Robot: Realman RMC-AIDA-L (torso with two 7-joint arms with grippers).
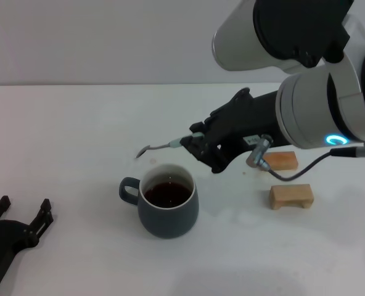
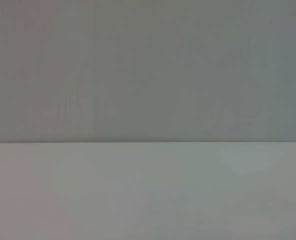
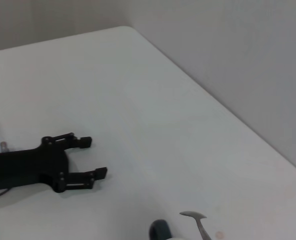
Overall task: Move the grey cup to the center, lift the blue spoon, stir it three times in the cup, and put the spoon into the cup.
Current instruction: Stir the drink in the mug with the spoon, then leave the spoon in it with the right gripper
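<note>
The right gripper [image 1: 192,143] grips the spoon [image 1: 164,146] by its pale blue handle, its fingers clenched on it, and holds it in the air just beyond the far rim of the cup [image 1: 167,200]. The spoon's long axis runs nearly level, left to right — the metal bowl points left, away from the claw, and droops a little. So the bowl sits up and slightly left of the cup's mouth, not yet over the dark liquid. I judge the coming move must bring the bowl nearer and tip it downward, so that it enters the mouth without knocking the white rim.

The cup stands upright near the middle of the table [image 1: 77,123], its loop handle turned left. It is a rounded slate-grey mug, white inside, with dark liquid well below the rim. The spoon is slim, grey metal at bowl and neck; only a short piece of the blue handle shows outside the fingers.

The left gripper [image 1: 16,225] lies parked at the near left, well apart from the cup, fingers spread and holding nothing. Two wooden blocks [image 1: 290,196] lie to the right of the cup.
</note>
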